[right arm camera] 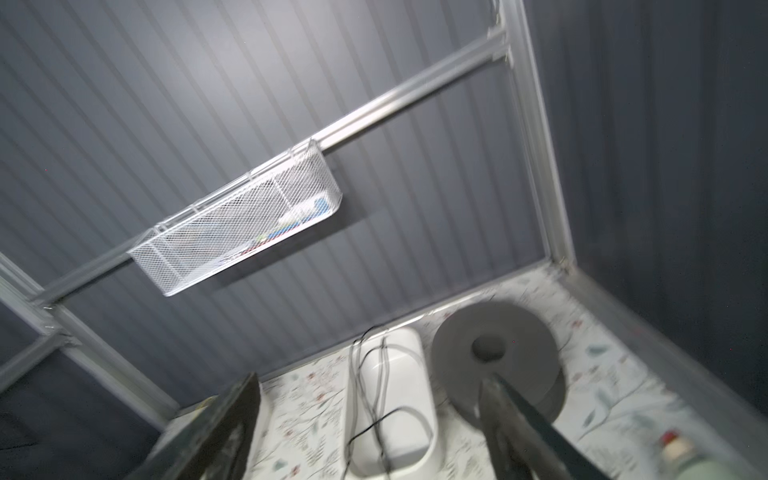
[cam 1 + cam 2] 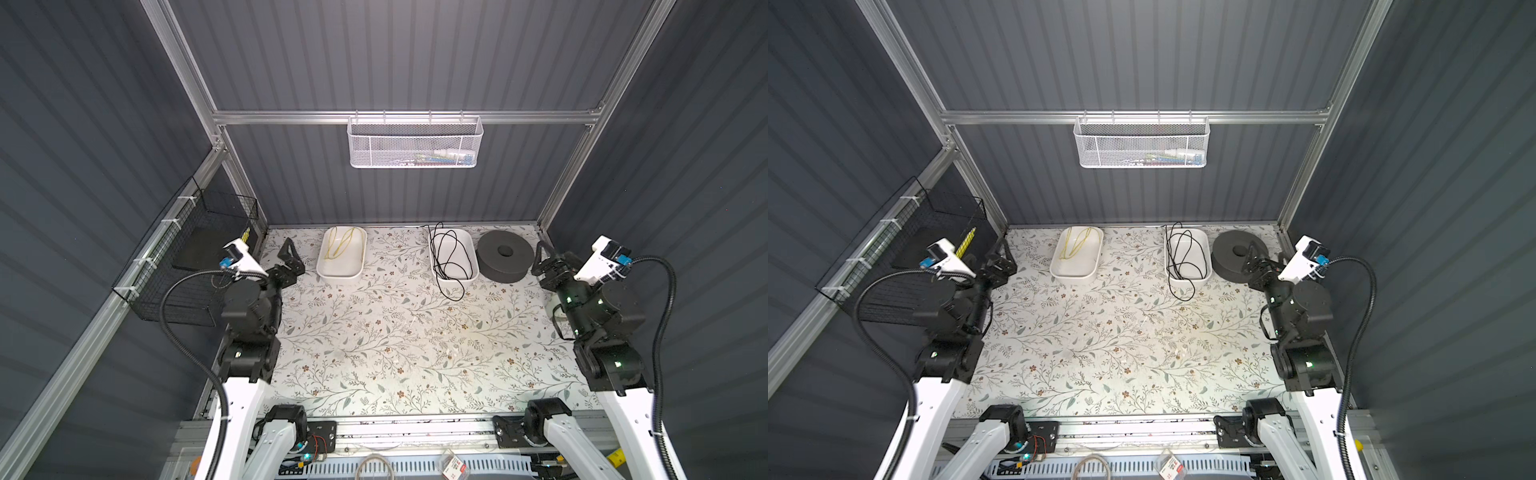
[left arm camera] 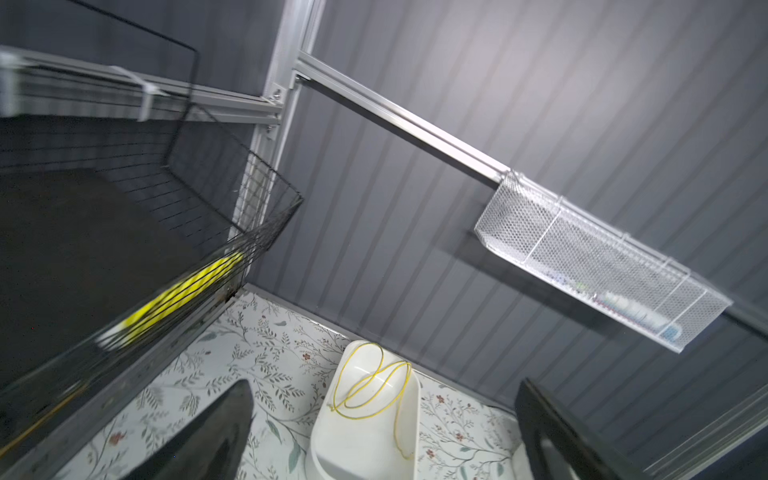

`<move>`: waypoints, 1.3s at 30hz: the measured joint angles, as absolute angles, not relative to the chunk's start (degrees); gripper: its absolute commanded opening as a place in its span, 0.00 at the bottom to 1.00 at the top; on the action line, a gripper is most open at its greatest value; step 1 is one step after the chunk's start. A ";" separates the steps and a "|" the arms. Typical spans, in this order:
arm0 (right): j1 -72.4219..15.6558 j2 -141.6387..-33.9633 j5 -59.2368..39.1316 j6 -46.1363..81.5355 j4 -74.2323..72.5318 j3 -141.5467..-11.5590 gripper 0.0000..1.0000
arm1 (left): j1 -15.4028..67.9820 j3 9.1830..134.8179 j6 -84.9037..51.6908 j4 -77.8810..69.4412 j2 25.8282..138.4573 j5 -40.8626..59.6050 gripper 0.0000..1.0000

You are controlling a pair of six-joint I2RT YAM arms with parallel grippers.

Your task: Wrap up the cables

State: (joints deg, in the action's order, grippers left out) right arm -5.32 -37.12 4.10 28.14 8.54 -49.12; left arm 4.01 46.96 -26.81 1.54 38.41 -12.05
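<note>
The black cable (image 2: 451, 257) lies in messy loops in the right white tray (image 2: 455, 281), at the back of the table (image 2: 395, 340). One long loop hangs over the front edge of that tray and rests on the flowery table top. One end pokes up over the back rim. Just beside this tray, on its right, sits a dark round spool (image 2: 490, 249) with a hole in the middle. The left white tray (image 2: 338, 272) sits well apart from it and has a thin yellow cord (image 2: 340, 247) inside. The left gripper (image 2: 293, 255) is at the left edge of the table, near the left white tray. Its fingers are spread wide with nothing between them. The right gripper (image 2: 550, 259) is close to the dark round spool. Its fingers are apart too, and it holds nothing. Neither gripper touches the black cable
</note>
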 measured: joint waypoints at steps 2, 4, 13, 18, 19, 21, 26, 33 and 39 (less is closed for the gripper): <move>-5.32 -37.12 2.87 31.16 11.14 -45.71 0.74 | 3.90 44.47 -29.41 5.06 33.36 -12.25 0.99; -5.28 -37.28 2.20 33.56 13.13 -41.23 0.79 | 3.90 41.25 -31.83 8.51 29.89 -11.94 1.00; -0.64 -45.93 0.89 44.84 10.07 -32.80 0.86 | 3.90 31.83 -37.89 8.75 35.51 1.63 0.83; 3.84 -58.28 -4.71 51.83 0.38 -32.84 0.81 | 3.90 29.76 -40.47 -1.32 47.11 14.48 0.80; 4.75 -60.80 -5.87 53.43 -1.96 -32.84 0.79 | 3.90 29.19 -41.19 -3.68 48.88 16.93 0.81; 6.44 -66.72 -8.36 56.38 -7.27 -32.88 0.76 | 3.90 28.08 -42.68 -7.99 51.00 20.93 0.82; 7.97 -80.60 -12.01 62.57 -17.96 -33.56 0.71 | 3.90 25.82 -46.02 -17.89 52.77 29.12 0.86; 8.43 -94.15 -15.94 69.23 -33.50 -35.97 0.65 | 3.92 24.80 -48.27 -24.93 53.41 36.42 0.88; 8.45 -98.52 -16.91 71.70 -40.45 -39.07 0.63 | 3.90 24.36 -49.45 -28.18 54.70 39.38 0.88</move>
State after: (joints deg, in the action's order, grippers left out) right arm 8.45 -98.52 -16.91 71.70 -40.45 -39.07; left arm 3.90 24.36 -49.45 -28.18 54.70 39.38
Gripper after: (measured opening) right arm 0.637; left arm 0.875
